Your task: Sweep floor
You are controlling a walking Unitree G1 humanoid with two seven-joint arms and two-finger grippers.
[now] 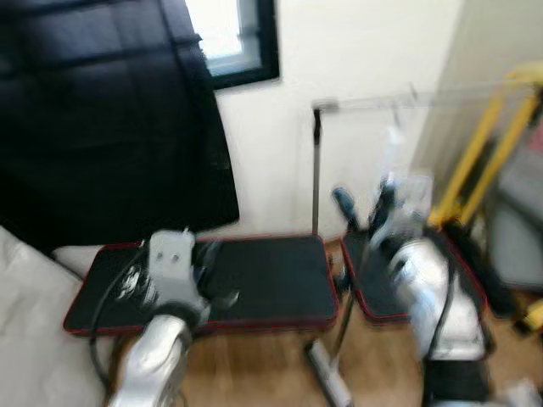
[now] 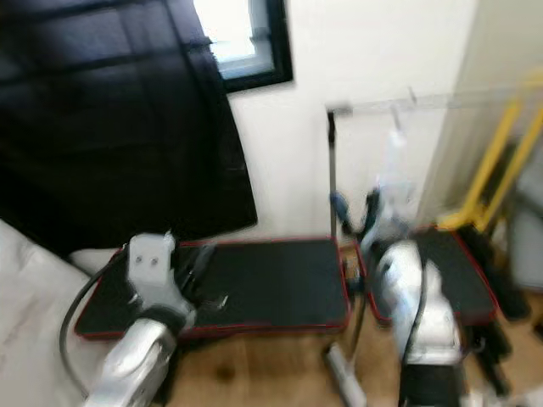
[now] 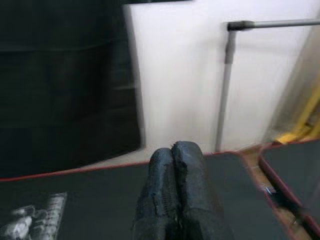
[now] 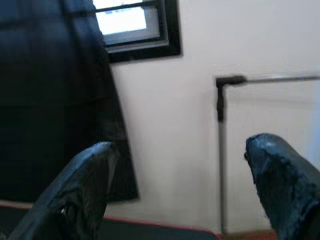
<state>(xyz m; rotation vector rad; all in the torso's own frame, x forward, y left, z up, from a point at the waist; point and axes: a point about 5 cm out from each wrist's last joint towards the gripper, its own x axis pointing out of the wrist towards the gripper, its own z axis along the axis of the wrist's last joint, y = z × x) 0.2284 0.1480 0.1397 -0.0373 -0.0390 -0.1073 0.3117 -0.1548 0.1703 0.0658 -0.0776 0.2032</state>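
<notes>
My left gripper (image 1: 214, 273) is held low over a black padded bench with a red edge (image 1: 271, 275); in the left wrist view its two black fingers (image 3: 172, 165) are pressed together with nothing between them. My right gripper (image 1: 365, 203) is raised in front of the white wall, and its fingers (image 4: 90, 170) stand wide apart and empty. On the wooden floor between my arms lies a grey bar (image 1: 329, 380) with a thin dark pole slanting up from it; blur hides what it is.
A metal clothes rack (image 1: 316, 161) stands against the wall behind the benches. A dark curtain (image 1: 110, 119) hangs at the left beside a window (image 1: 229, 38). A second bench stands to the right, with a yellow frame (image 1: 488, 148) beyond. White bedding (image 1: 34, 331) fills the left corner.
</notes>
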